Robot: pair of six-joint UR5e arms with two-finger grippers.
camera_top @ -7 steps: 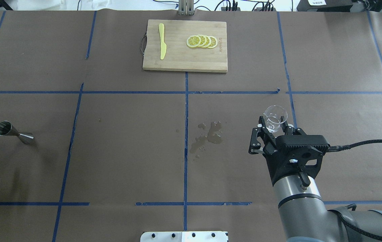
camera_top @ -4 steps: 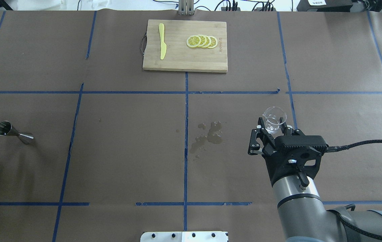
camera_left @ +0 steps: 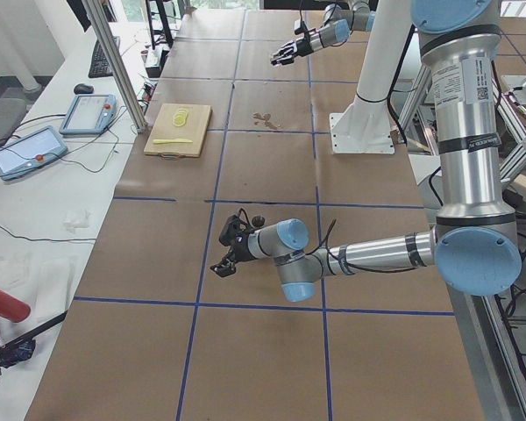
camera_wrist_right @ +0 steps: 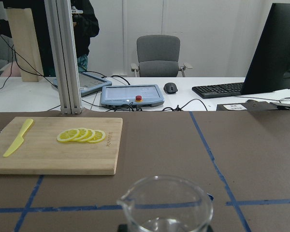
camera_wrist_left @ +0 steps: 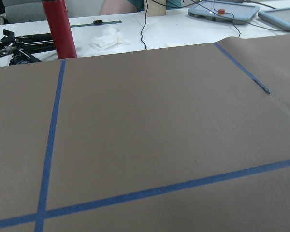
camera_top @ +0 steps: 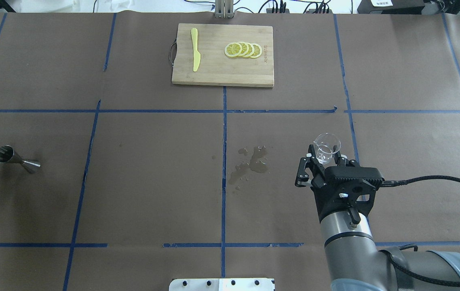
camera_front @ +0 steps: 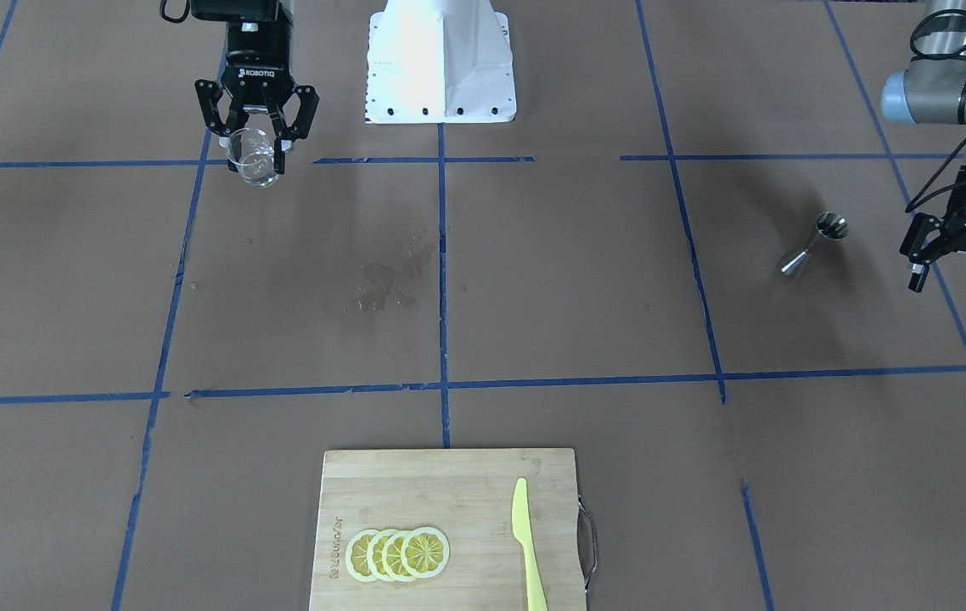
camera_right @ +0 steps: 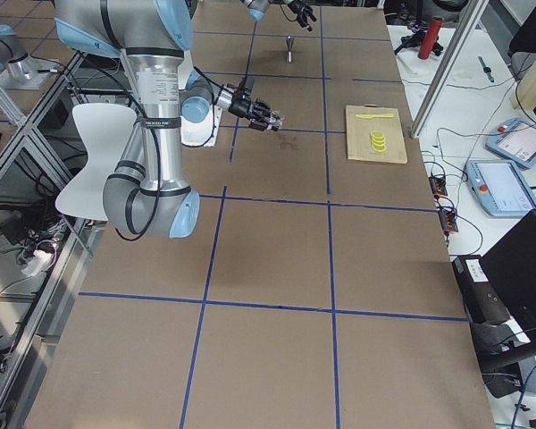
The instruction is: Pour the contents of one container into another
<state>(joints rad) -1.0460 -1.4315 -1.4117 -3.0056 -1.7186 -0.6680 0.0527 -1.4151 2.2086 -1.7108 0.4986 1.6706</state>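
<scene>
My right pincer (camera_top: pixel 326 155) is clamped on the clear glass cup (camera_top: pixel 327 144), held upright above the table (camera_top: pixel 153 194). I see at most a little liquid inside. The steel jigger (camera_front: pixel 814 244) stands well apart from it, contents unclear, near my left pincer (camera_front: pixel 953 287), which is spread wide and empty.

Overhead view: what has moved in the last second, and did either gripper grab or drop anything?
The right gripper, still shut on the glass cup, moved down slightly. The left gripper, open and empty, slid forward along the view's left edge, past the jigger. Jigger, puddle and cutting board stayed put.
</scene>
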